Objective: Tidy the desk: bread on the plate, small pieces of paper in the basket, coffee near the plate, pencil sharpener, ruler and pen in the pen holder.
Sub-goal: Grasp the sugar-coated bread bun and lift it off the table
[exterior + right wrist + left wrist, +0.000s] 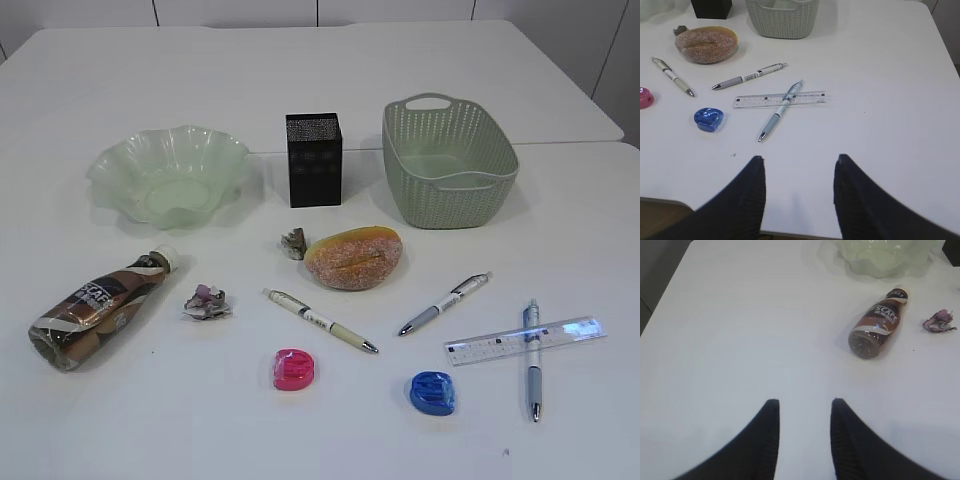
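Left wrist view: my left pincer (802, 432) hangs empty, jaws partly apart, right pincer (797, 192) wider and empty; bread (354, 258) lies below pen holder (314, 159), so I'd grasp it gently across its width, then carry to plate (170, 173).

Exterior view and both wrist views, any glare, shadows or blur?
Exterior view: even light, soft shadows, a bright glint on the ruler. Left wrist view: the desk looks washed out, the end effector fingers soft-edged. Right wrist view: pens and ruler sharp, near fingers blurred.
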You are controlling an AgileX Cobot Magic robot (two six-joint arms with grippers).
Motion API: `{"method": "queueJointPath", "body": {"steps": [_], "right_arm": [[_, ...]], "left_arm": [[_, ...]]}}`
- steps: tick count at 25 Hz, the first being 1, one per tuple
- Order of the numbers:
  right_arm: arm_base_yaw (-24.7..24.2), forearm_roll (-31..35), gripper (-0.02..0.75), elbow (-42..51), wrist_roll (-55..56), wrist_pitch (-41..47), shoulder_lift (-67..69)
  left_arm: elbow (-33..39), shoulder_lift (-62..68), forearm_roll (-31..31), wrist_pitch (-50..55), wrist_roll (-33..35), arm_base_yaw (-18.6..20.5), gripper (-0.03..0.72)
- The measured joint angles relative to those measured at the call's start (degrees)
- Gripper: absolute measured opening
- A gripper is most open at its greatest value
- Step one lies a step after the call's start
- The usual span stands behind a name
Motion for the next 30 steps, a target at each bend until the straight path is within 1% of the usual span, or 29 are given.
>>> {"method": "queueJointPath", "body": {"steps": [30], "right_arm": [[0.00, 0.00, 0.366, 0.00, 0.00, 0.00, 0.00]], "left_arm": [[0.00, 0.00, 0.00, 0.00, 0.00, 0.00, 0.238]]}}
